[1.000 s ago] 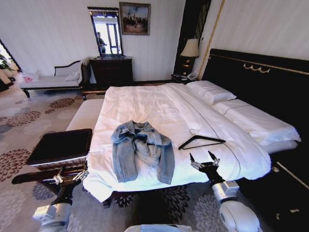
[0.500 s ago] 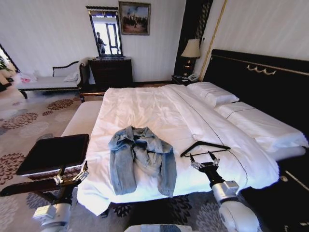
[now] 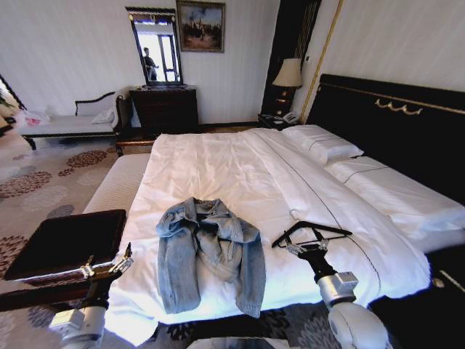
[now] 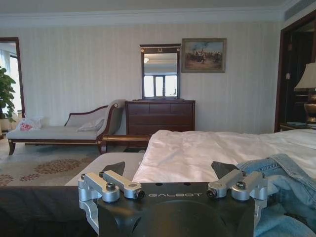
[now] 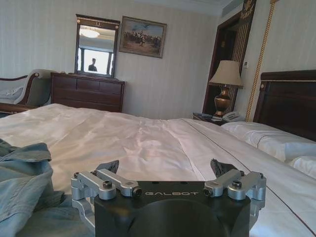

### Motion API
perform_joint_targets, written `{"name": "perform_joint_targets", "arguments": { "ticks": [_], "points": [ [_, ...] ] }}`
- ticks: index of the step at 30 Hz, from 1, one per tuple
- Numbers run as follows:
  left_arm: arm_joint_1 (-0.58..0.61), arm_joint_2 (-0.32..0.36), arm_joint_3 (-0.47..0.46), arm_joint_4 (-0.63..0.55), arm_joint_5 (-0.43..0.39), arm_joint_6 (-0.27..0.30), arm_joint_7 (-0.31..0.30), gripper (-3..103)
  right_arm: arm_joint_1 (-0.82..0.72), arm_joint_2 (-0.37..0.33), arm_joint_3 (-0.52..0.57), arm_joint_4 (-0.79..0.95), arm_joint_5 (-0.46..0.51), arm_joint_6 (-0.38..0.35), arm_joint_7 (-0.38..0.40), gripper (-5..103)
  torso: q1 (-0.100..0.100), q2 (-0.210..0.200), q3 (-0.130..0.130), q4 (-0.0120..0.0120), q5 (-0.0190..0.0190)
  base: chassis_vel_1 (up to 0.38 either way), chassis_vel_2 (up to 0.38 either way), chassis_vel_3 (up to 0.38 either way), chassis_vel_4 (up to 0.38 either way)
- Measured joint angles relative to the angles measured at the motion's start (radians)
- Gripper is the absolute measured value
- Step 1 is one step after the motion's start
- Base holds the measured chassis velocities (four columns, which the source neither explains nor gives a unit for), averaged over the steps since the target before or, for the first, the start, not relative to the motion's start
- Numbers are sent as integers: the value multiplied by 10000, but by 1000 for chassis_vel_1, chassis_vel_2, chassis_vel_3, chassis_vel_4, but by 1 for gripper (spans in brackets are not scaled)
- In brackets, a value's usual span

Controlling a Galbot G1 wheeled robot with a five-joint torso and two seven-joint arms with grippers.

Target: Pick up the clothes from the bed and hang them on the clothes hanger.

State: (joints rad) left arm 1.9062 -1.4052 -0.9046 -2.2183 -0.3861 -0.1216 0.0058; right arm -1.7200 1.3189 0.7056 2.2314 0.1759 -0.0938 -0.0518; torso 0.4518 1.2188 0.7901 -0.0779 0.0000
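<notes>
My left gripper (image 3: pixel 107 265) hovers off the bed's (image 3: pixel 218 167) left edge, fingers spread apart, holding nothing. One denim jacket (image 3: pixel 207 247) lies crumpled near the foot of the bed, its sleeves hanging toward me and its front folded under, hard to read. One black clothes hanger (image 3: pixel 312 231) lies flat right of it, partly hidden by my right gripper (image 3: pixel 309 244), fingers apart, empty.
</notes>
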Motion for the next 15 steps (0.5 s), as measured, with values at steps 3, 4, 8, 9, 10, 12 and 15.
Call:
{"name": "perform_joint_targets", "arguments": {
  "ticks": [3,4,8,9,10,12,15],
  "points": [
    [8,-4,0,6,-4,-2,0,99,0,-1,-37,0,-11,-11,27,100,-1,0,0,-1,0,-114,31,113,-44],
    [11,-6,1,10,-11,-3,0,99,-3,-1,-63,0,-12,-16,46,100,0,0,0,-1,0,-98,41,111,-51],
    [15,-13,4,37,-18,-6,0,99,-3,-10,-96,-20,-62,-41,64,100,1,-1,0,-1,0,-64,36,86,-42],
    [17,-16,5,45,-19,-6,0,99,-3,-14,-106,-29,-70,-45,70,100,1,0,1,-2,0,0,0,0,0],
    [19,-17,5,52,-22,-8,0,99,0,-26,-121,-39,-73,-55,82,100,1,0,0,-2,0,0,0,0,0],
    [24,-22,11,77,-34,-9,0,99,13,-75,-165,-61,-77,-69,118,100,1,0,0,-1,0,0,0,0,0],
    [43,-31,45,176,-119,-10,-1,99,83,-311,-341,-67,537,-337,189,100,-1,0,-1,-2,-1,0,0,0,0]
  ]
}}
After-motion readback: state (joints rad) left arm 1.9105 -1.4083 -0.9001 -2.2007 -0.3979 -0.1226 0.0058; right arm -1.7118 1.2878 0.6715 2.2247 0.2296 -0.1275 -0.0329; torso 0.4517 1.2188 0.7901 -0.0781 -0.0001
